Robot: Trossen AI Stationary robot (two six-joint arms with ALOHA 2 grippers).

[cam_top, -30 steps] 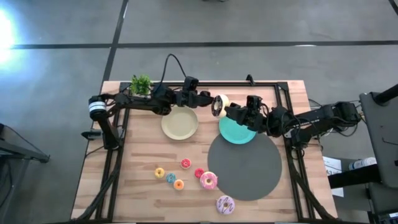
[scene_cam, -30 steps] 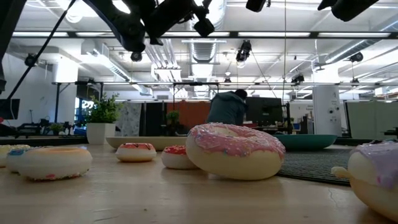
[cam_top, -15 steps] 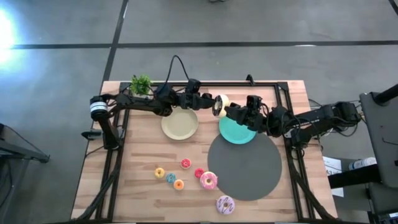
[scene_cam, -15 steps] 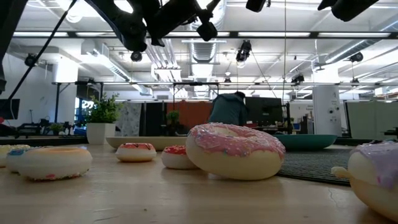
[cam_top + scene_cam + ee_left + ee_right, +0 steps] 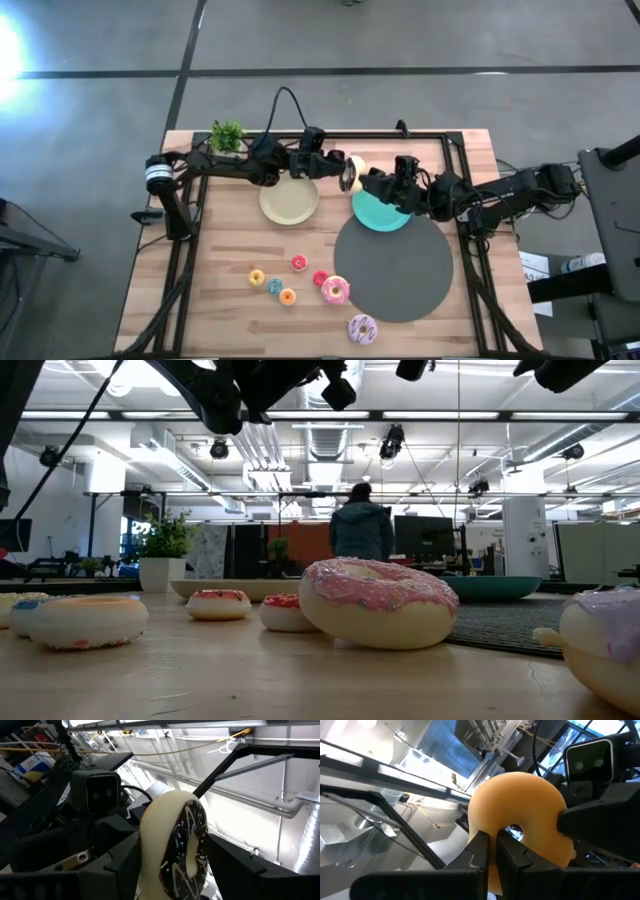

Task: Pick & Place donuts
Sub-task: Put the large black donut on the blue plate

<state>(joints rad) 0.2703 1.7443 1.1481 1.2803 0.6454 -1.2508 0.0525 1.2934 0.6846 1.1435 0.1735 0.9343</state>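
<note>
The orange donut with dark, white-striped icing (image 5: 352,170) hangs in the air above the gap between the beige plate (image 5: 289,199) and the teal plate (image 5: 380,212). It stands on edge, icing facing the left arm. My right gripper (image 5: 494,851) is shut on its plain back. My left gripper (image 5: 338,166) is open, one finger on each side of the donut (image 5: 175,845). The pink donut (image 5: 335,290), the lilac sprinkled donut (image 5: 362,329) and several small donuts (image 5: 274,285) lie flat on the wood near the near edge. My right gripper comes level from the table's right and holds the donut's plain orange back (image 5: 520,805). Its nearly closed fingers (image 5: 480,850) sit on the ring just beside the hole (image 5: 514,831) and hide the contact. The donut is lifted clear, on edge. My left gripper's fingers (image 5: 235,867) flank the donut from the left; I cannot tell whether they touch.
A dark round mat (image 5: 391,265) lies at the right, under the teal plate's near edge. A small potted plant (image 5: 227,135) stands at the far left corner. Bare wood shows left of the small donuts. A person (image 5: 362,530) stands in the room beyond the table.
My left gripper has moved only slightly, close to the donut that my right gripper holds, and its fingers still flank it. The donut and the right arm have kept nearly still. The person in the background has straightened up.
</note>
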